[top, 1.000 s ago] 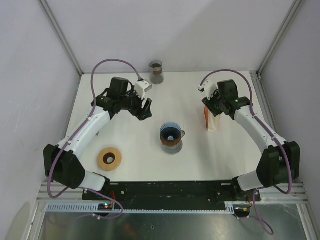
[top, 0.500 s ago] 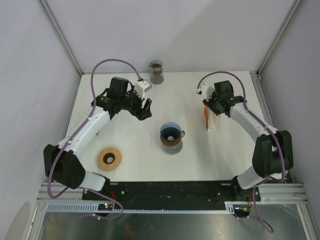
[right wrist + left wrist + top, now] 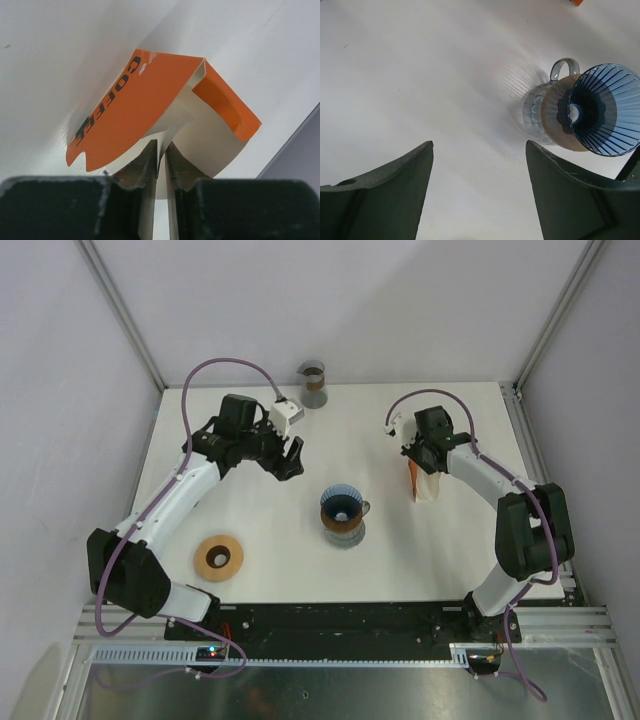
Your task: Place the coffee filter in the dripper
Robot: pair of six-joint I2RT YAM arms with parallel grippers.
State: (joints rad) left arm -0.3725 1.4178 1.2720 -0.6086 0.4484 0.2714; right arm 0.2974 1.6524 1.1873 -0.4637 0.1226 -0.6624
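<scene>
Right end effector (image 3: 161, 155) pinches a filter (image 3: 161, 215) at the orange box (image 3: 125, 100); left end effector (image 3: 479, 165) hangs with fingers apart. The dripper (image 3: 341, 505), mid-worktop (image 3: 250, 510), sits empty: lifting and placing remain.

I see my gripper (image 3: 479, 150), jaws spread wide above the worktop (image 3: 410, 70); ahead to its right, the blue dripper (image 3: 606, 109) sits atop a glass mug (image 3: 536, 111).

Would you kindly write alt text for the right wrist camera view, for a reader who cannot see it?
The right gripper has its jaws pinched together on the thin edge of a white coffee filter, which sits inside an open orange carton with black lettering. The carton rests on a white table.
</scene>
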